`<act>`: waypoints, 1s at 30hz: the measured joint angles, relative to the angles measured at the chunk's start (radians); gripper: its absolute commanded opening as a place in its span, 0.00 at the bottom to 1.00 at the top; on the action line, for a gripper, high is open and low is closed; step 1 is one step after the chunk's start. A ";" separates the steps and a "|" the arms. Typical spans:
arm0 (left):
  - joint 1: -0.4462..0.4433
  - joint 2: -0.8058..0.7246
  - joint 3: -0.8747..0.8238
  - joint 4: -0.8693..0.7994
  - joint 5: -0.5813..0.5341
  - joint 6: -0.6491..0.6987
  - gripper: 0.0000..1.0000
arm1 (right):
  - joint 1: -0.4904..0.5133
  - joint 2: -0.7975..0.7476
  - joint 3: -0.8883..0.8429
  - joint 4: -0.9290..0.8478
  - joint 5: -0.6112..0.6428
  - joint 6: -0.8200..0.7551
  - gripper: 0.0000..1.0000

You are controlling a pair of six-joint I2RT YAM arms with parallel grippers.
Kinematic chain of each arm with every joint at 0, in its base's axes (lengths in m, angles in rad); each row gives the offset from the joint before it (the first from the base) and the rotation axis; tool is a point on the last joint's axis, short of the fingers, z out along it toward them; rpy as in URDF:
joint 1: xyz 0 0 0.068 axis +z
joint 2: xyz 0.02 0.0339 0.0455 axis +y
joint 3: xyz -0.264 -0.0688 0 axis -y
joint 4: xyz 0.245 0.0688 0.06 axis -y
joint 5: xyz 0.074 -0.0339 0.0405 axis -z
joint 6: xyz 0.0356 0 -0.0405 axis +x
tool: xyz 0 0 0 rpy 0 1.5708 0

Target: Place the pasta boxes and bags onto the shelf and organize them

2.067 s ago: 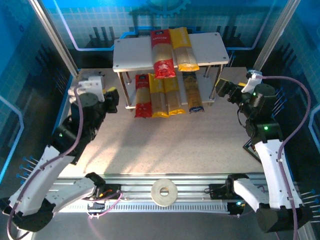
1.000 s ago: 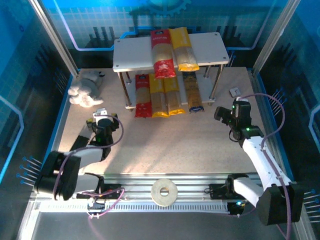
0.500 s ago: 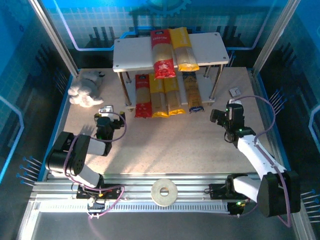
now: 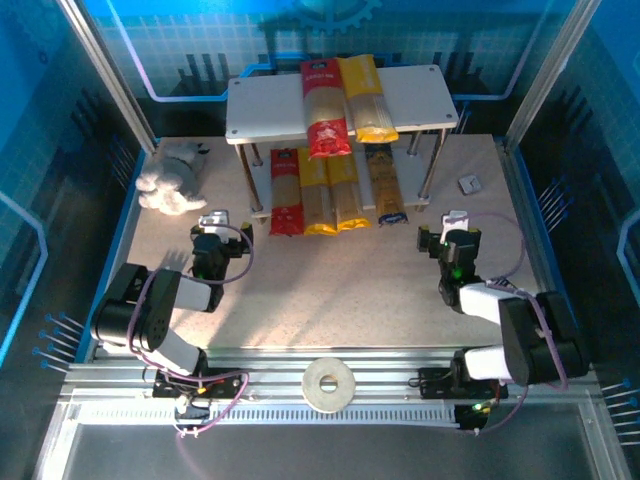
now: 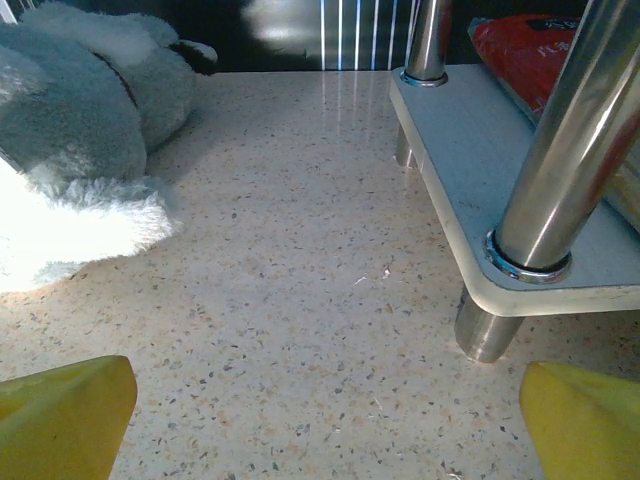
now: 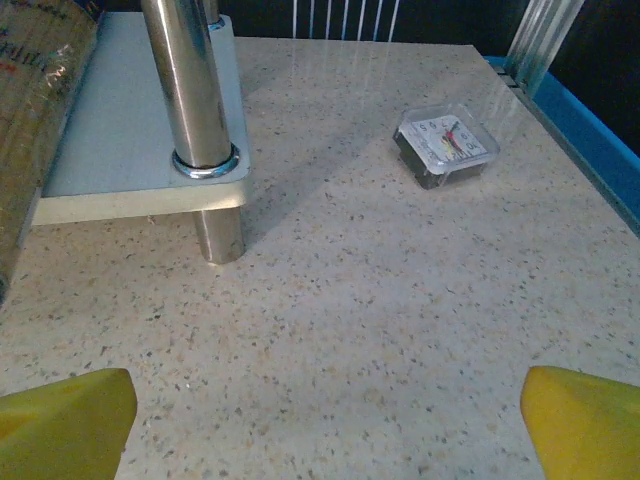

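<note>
Where the speckled table [image 4: 350, 290] runs toward the back wall, the shelf [image 4: 270, 112] stands with its two white boards one above the other. Six spaghetti packs lie on it. On the upper board are two, a red pack [image 4: 323, 108] and a yellow pack [image 4: 364, 98], touching side by side, their near ends hanging over the board's edge. On the lower board are four in a row: a second red pack [image 4: 286, 192], two further yellow packs [image 4: 315, 195] [image 4: 345, 193] and a clear pack [image 4: 386, 185] with dark blue ends. The upper board hides the far ends of all four.

A grey and white plush toy [image 4: 170, 180] lies left of the shelf, cut off at the left wrist view's edge. One white tape roll [image 4: 329, 381] sits on the rail between the arm bases. One small clock [image 6: 446, 145] lies right of the shelf.

The left gripper [image 5: 320, 405] is low on the table facing the shelf's left near corner, its yellow fingers [image 5: 65, 410] spread wide with nothing between them. The right gripper [image 6: 320, 415] faces the right near corner, likewise released. At that view's left edge a pack is cut off, probably the clear one; its print is too blurred to read.
</note>
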 measured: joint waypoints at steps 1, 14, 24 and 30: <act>0.000 0.000 0.000 0.000 0.000 0.000 0.99 | 0.001 0.036 0.000 0.037 0.000 -0.012 1.00; 0.009 0.000 0.004 -0.006 0.011 -0.001 0.99 | 0.000 0.148 0.028 0.141 -0.095 -0.065 1.00; 0.011 0.000 0.004 -0.010 0.018 -0.001 1.00 | 0.000 0.150 0.029 0.153 -0.099 -0.066 1.00; 0.011 0.000 0.004 -0.010 0.018 -0.001 0.99 | 0.000 0.150 0.029 0.154 -0.099 -0.066 1.00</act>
